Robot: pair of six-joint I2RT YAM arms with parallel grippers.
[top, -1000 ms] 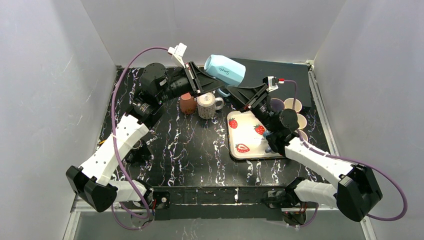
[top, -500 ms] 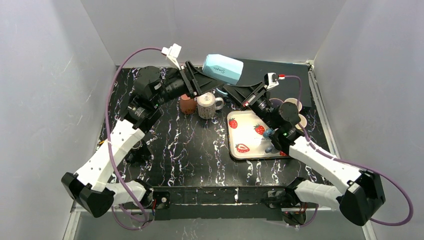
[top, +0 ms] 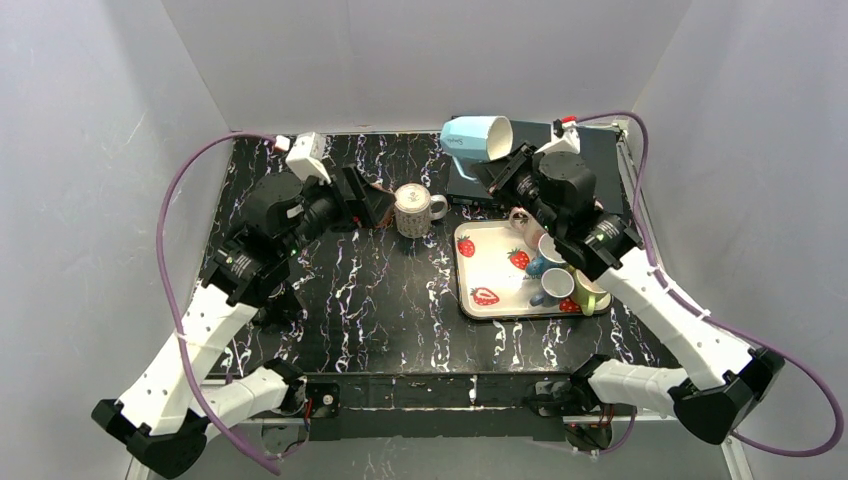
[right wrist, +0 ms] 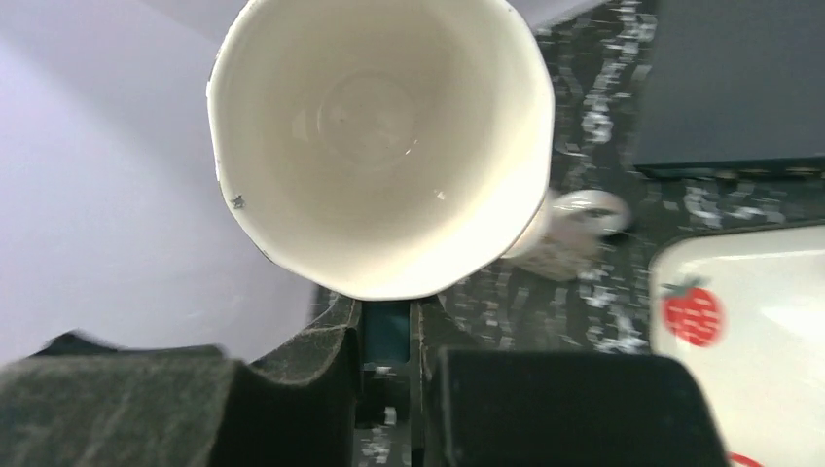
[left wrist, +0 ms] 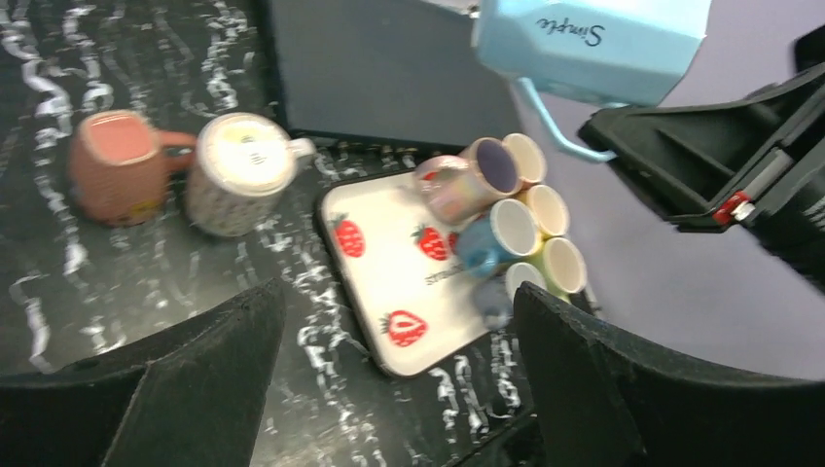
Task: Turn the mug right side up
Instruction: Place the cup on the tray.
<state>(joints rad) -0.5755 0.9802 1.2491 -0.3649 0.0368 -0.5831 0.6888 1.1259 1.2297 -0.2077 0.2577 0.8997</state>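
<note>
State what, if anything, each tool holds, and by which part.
The right tool grips the light blue faceted ceramic mug by its handle. The left tool is open and holds nothing.

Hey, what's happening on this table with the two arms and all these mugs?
The right gripper has a light-blue mug pinched by its handle, held up above the back of the table. The mug is tipped on its side, mouth toward the right, not yet upright. The left gripper is open and empty, near a speckled mug and a pink mug on the table. Small cups sit on a strawberry tray.
</note>
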